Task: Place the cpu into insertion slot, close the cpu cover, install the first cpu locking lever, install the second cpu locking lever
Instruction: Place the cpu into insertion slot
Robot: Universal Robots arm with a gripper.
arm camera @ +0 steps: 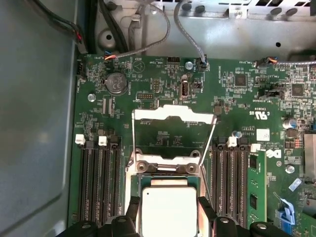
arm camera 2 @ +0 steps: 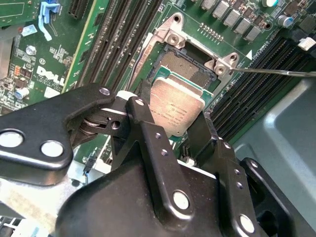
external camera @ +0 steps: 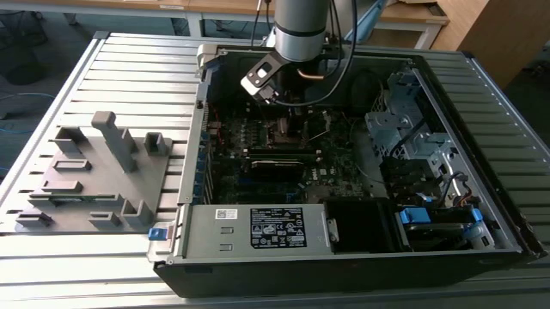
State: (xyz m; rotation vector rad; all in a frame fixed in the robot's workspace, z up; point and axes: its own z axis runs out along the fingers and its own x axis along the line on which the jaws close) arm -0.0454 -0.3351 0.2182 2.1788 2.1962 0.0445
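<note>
Ext. view: your arm [external camera: 301, 22] reaches down into the open PC case [external camera: 326, 277], which lies on the slatted table [external camera: 129, 71]. Its tool end sits over the upper-middle part of the motherboard [external camera: 257, 187]. A grey fixture [external camera: 94, 174] sits on the table at the exterior view's left, well apart from the case.

2nd wrist view: your gripper [arm camera 2: 175, 104] is pinching the cpu [arm camera 2: 177, 112] by two opposite edges, with one of the black fingers [arm camera 2: 144, 96] on each side. The chip's silver top faces the cam. It hangs partly over the open socket [arm camera 2: 190, 66], whose contact field shows bare beyond the chip's far edge. Can't tell whether the cpu touches the socket yet.

1st wrist view: same grip. The gripper [arm camera: 168, 202] holds the cpu [arm camera: 169, 211], with the fingers [arm camera: 134, 206] tight on its sides. The cpu cover [arm camera: 173, 114] is swung open and stands tilted up off the board, away from the chip. A wire lever [arm camera: 133, 140] and a second wire lever [arm camera: 212, 138] run along its two sides, neither of them down over the socket. Memory slots [arm camera: 96, 182] flank the socket on both sides.
</note>
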